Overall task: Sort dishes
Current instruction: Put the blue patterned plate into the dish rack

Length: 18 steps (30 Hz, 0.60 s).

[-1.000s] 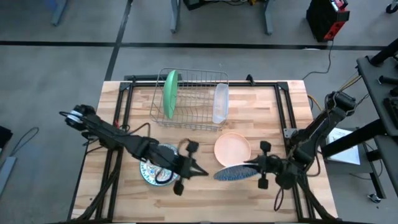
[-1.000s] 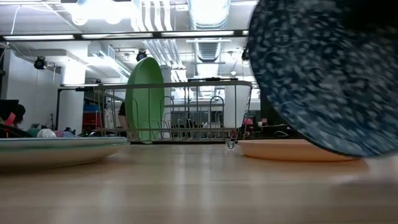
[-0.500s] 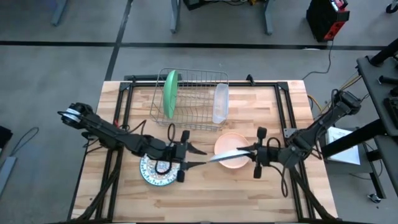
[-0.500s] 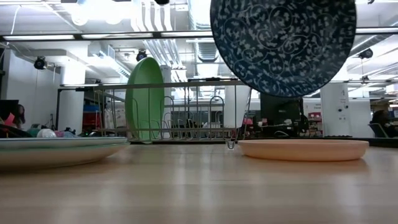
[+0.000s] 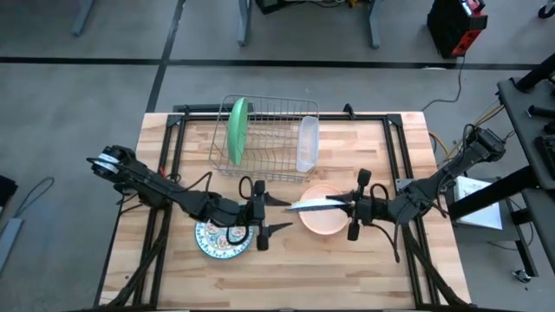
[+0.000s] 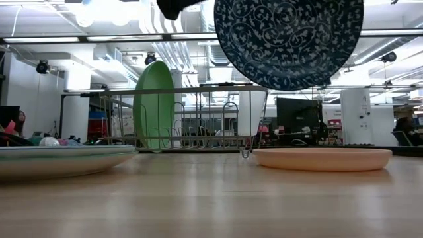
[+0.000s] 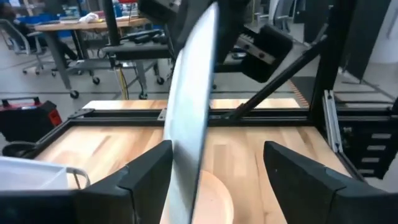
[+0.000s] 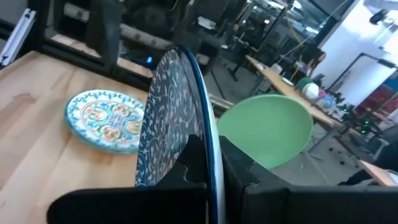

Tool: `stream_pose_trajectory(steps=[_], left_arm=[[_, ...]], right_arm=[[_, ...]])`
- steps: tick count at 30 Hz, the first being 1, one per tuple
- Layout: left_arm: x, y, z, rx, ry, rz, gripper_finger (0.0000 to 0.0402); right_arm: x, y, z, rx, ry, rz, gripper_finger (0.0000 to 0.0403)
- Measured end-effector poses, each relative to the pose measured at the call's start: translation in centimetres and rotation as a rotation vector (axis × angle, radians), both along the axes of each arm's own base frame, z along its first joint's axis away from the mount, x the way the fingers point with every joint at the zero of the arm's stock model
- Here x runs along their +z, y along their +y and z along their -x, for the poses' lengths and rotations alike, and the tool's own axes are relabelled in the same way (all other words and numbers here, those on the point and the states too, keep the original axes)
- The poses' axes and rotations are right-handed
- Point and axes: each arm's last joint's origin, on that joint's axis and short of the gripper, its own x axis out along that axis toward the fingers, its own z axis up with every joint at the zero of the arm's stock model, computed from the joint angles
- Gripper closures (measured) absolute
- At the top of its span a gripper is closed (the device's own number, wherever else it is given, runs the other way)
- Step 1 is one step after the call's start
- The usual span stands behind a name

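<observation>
Centrally, a blue speckled plate (image 5: 305,205) is hanging edge-on above the table, pinched by the right gripper (image 5: 345,205).

Round, glossy and thin-rimmed, the plate is standing on edge, its long axis running across the table toward the left gripper (image 5: 276,213), whose fingers are spreading apart on either side of its free rim without touching it. From above it is showing only as a pale sliver over the peach-pink bowl (image 5: 324,211); the low view is revealing its dark scrollwork face (image 6: 288,41). The right wrist view is showing the right fingers (image 8: 198,163) clamping its rim. The floral plate (image 5: 222,237) is lying flat on the wooden table (image 5: 286,269); the matte green plate (image 5: 236,130) is standing upright in the wire rack (image 5: 269,137), beside a clear tray (image 5: 307,143).
</observation>
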Motion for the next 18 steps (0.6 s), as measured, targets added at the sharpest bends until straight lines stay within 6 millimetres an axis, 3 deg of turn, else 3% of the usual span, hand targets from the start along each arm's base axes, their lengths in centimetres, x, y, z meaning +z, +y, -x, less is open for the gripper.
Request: stream_pose_trajectory(steps=[11, 18], left_arm=[[-1.4, -0.1, -1.4, 0.015, -0.055, 0.036, 0.0179], [-1.5, -0.2, -1.5, 0.004, -0.057, 0.029, 0.0267]], right_arm=[[0.4, -0.2, -1.6, 0.092, -0.073, -0.012, 0.0402], [-0.4, 0.2, -2.3, 0.103, -0.050, -0.013, 0.0402]])
